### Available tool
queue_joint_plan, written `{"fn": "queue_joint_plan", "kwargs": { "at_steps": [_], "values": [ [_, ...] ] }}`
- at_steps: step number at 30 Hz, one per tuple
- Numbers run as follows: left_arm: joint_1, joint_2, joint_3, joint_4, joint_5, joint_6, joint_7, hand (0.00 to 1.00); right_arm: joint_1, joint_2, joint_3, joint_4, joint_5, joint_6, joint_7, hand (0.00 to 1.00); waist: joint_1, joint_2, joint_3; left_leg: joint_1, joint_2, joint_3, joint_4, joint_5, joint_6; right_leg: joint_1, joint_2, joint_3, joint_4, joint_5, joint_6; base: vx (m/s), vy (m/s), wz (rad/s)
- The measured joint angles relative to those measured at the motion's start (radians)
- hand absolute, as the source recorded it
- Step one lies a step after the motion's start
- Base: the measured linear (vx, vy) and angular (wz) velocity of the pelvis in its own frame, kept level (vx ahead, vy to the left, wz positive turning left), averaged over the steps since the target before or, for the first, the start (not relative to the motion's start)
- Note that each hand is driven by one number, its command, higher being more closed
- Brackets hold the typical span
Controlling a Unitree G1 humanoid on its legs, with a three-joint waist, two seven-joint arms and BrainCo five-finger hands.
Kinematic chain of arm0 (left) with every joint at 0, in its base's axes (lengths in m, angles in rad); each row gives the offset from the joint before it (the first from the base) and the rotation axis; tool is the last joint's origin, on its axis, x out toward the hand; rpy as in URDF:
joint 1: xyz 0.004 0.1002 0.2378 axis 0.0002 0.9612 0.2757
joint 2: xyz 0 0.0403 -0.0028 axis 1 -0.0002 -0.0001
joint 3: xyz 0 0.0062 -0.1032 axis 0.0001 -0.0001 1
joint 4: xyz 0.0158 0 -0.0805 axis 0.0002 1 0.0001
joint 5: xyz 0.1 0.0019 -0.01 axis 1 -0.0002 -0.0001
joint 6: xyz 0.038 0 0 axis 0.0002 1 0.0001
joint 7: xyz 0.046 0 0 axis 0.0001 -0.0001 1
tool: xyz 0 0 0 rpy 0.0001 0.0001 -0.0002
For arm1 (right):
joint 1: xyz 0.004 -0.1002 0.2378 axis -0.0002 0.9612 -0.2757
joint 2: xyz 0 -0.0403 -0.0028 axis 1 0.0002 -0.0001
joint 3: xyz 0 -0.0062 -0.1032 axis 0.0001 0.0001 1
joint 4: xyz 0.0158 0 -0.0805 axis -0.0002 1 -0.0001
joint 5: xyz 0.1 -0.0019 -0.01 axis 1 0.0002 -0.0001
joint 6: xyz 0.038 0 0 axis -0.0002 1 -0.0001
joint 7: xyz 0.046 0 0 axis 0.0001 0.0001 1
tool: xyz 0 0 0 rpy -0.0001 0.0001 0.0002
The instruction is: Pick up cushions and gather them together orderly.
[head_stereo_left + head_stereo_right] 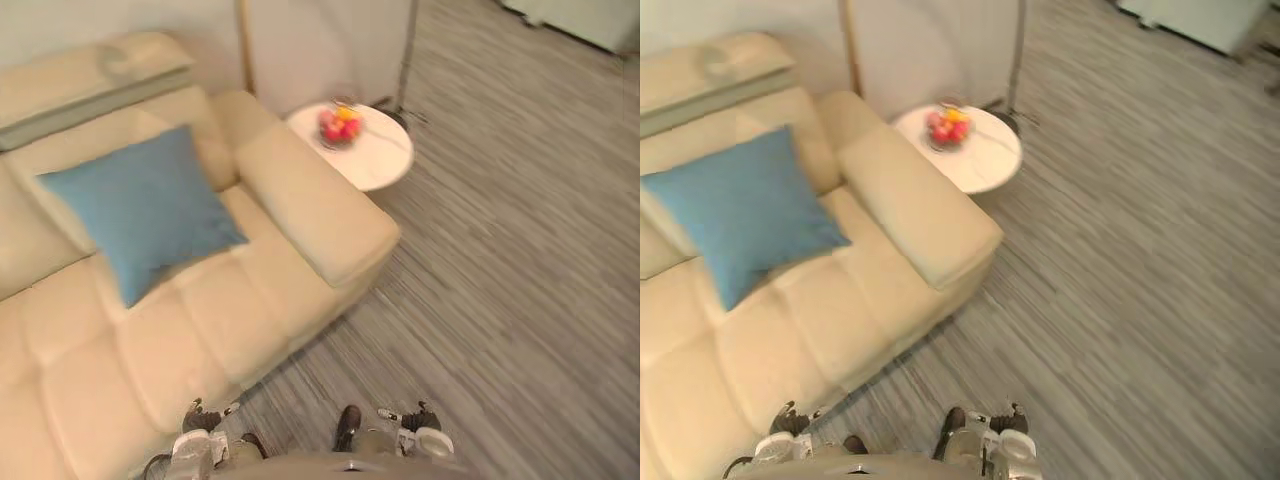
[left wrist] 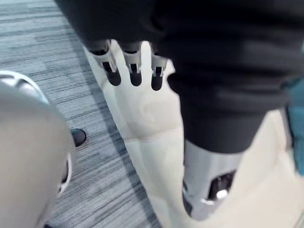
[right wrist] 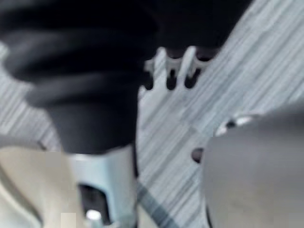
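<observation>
A blue cushion (image 1: 145, 210) leaned against the back of the sofa (image 1: 300, 200), and to the right of its armrest stood a round table (image 1: 385, 165) with a fruit bowl (image 1: 340, 127). The left hand (image 2: 132, 59) hung at the sofa's front edge and the right hand (image 3: 189, 59) over the floor (image 1: 520, 250), both with fingers straight and holding nothing.

Bright, even room light. Faint soft shadow under the blue cushion (image 1: 145, 210) on the sofa (image 1: 300, 215). The far round table (image 1: 380, 165) is nearly washed out.

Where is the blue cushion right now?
In the left eye view the blue cushion sits on the sofa at the robot's left, propped against the backrest, beside the armrest nearest the round table.
</observation>
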Motion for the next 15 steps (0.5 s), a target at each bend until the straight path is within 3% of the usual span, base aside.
{"fn": "queue_joint_plan", "kwargs": {
  "at_steps": [2,3,5,6,7,8,9,10,11,13,15],
  "values": [
    [-0.008,0.005,-0.011,0.012,0.001,0.000,0.000,0.00,-0.002,-0.014,0.000,0.004,-0.005,-0.002,0.000,0.00,-0.003,0.005,0.002,0.035,0.005,0.004,-0.005,0.005,-0.009,-0.001,0.022,0.021,0.012,-0.007,0.010,0.11,-0.233,-1.31],
    [-0.013,0.000,-0.030,0.020,0.008,0.000,-0.002,0.00,-0.015,-0.031,0.001,0.009,-0.006,-0.003,0.000,0.00,-0.005,0.027,0.016,0.061,0.021,0.005,0.016,-0.003,-0.022,-0.005,0.052,0.089,0.014,-0.026,0.016,0.09,-0.197,-1.11],
    [-0.020,0.000,-0.049,0.027,0.018,0.000,-0.002,0.00,-0.020,-0.048,0.003,0.011,-0.006,-0.003,0.000,0.00,-0.009,0.041,0.025,0.033,0.101,-0.004,0.207,-0.028,-0.045,-0.011,0.085,0.160,0.020,-0.062,0.018,0.09,-0.210,-1.10],
    [-0.019,0.002,-0.052,0.029,0.018,0.000,-0.002,0.00,-0.019,-0.049,0.005,0.011,-0.005,-0.004,-0.001,0.00,-0.007,0.041,0.025,0.018,0.132,-0.009,0.276,-0.029,-0.041,-0.009,0.099,0.177,0.021,-0.066,0.014,0.09,-0.186,-1.15],
    [-0.016,0.000,-0.053,0.029,0.015,0.000,-0.003,0.00,-0.018,-0.049,0.018,0.011,-0.005,-0.003,-0.001,0.00,-0.004,0.048,0.028,-0.017,0.203,-0.048,0.454,-0.005,0.001,0.005,0.140,0.228,0.020,-0.080,-0.002,0.11,-0.128,-1.28],
    [-0.016,0.002,-0.056,0.027,0.017,-0.001,-0.002,0.00,-0.017,-0.051,0.036,0.011,-0.005,-0.003,-0.003,0.00,0.004,0.047,0.039,-0.054,0.236,-0.119,0.578,-0.016,0.029,0.020,0.171,0.279,0.020,-0.093,-0.019,0.14,-0.125,-1.34],
    [-0.018,0.001,-0.057,0.026,0.017,-0.001,-0.002,0.00,-0.018,-0.053,0.040,0.010,-0.005,-0.002,-0.005,0.00,0.006,0.051,0.043,-0.071,0.232,-0.161,0.615,-0.050,0.020,0.026,0.182,0.302,0.021,-0.095,-0.023,0.14,-0.046,-1.42],
    [-0.019,-0.003,-0.058,0.018,0.017,-0.001,-0.001,0.00,-0.019,-0.055,0.040,0.007,-0.003,-0.001,-0.008,0.00,0.005,0.057,0.049,-0.120,0.172,-0.275,0.655,-0.124,0.006,0.039,0.198,0.364,0.019,-0.099,-0.028,0.12,0.034,-1.42],
    [-0.019,-0.006,-0.057,0.008,0.016,-0.001,-0.001,0.00,-0.018,-0.055,0.037,0.011,-0.003,0.000,-0.008,0.00,0.013,0.055,0.051,-0.153,0.109,-0.346,0.634,-0.156,0.006,0.043,0.206,0.422,0.017,-0.099,-0.028,0.13,0.045,-1.43],
    [-0.017,-0.014,-0.057,-0.013,0.016,-0.005,0.000,0.00,-0.015,-0.054,0.024,0.010,-0.001,0.000,-0.008,0.00,0.028,0.056,0.056,-0.200,0.028,-0.430,0.541,-0.172,0.009,0.057,0.210,0.497,0.011,-0.102,-0.023,0.14,0.097,-1.37],
    [-0.017,-0.023,-0.049,-0.030,0.016,-0.007,0.000,0.00,-0.011,-0.050,0.019,-0.010,0.005,0.000,-0.009,0.00,0.036,0.058,0.063,-0.239,-0.008,-0.487,0.451,-0.172,0.008,0.069,0.213,0.554,0.012,-0.109,-0.012,0.14,0.157,-1.25]
  ]
}}
